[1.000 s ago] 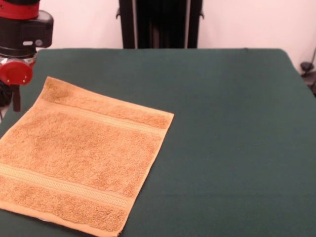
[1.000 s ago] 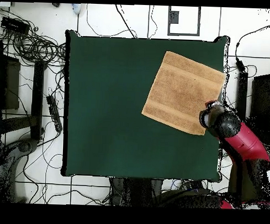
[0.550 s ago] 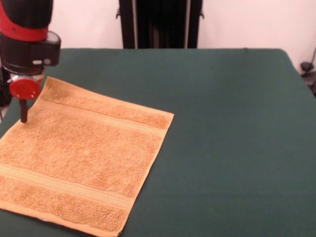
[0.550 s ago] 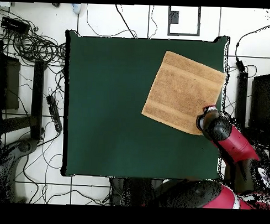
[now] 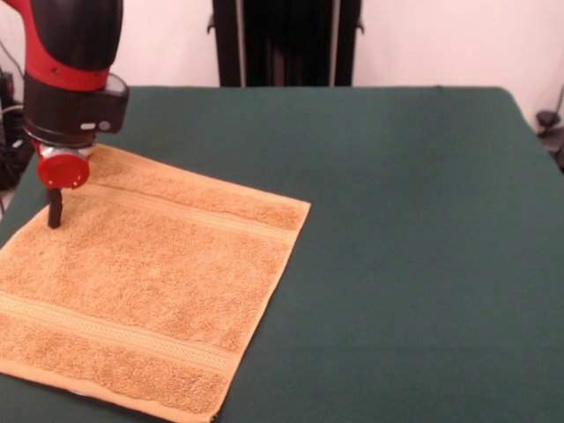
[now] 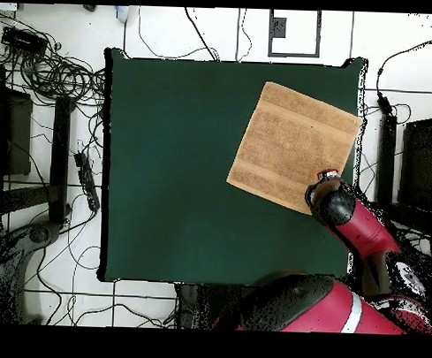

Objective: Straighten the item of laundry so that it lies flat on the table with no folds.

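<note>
The arm (image 5: 75, 62) stands upright over the towel's (image 5: 150, 273) far left corner, gripper (image 5: 55, 211) touching it; its opening cannot be told. The towel lies flat on the table (image 5: 414, 247).

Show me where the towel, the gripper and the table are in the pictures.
towel (image 5: 159, 273): front view, middle of the terry field.
gripper (image 5: 55, 211): front view, dark tip touching the towel.
table (image 6: 176, 167): overhead view, bare green cloth.

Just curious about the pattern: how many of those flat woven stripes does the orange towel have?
2. On the towel, one band runs near its far edge, just past the gripper; the other band runs near the close edge.
</note>
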Robot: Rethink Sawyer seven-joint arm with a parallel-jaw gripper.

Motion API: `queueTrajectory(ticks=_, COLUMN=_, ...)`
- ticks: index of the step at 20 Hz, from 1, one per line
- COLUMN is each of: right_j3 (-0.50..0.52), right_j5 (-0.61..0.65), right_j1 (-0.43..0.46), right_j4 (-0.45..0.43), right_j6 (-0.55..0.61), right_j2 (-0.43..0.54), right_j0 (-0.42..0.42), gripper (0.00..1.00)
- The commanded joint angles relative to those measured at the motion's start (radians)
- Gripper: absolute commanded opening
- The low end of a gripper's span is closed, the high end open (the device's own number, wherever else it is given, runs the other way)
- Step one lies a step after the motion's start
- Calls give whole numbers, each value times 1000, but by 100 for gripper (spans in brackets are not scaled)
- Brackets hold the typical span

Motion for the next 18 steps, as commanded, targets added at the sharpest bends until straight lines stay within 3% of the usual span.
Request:
queueTrajectory(ticks=1, right_j3=79, right_j5=47, right_j1=64, right_j4=28, right_j6=157, right_j2=116, right_j0=44, gripper=100)
queueTrajectory(ticks=7, right_j3=103, right_j5=87, right_j1=20, right_j4=22, right_j6=146, right_j2=115, right_j0=33, gripper=100)
queueTrajectory(ticks=13, right_j3=68, right_j5=135, right_j1=5, right_j4=8, right_j6=117, right_j2=25, right_j0=95, gripper=100)
queueTrajectory(ticks=18, right_j3=42, right_j5=187, right_j1=-26, right_j4=-40, right_j6=36, right_j2=42, right_j0=62, gripper=100)
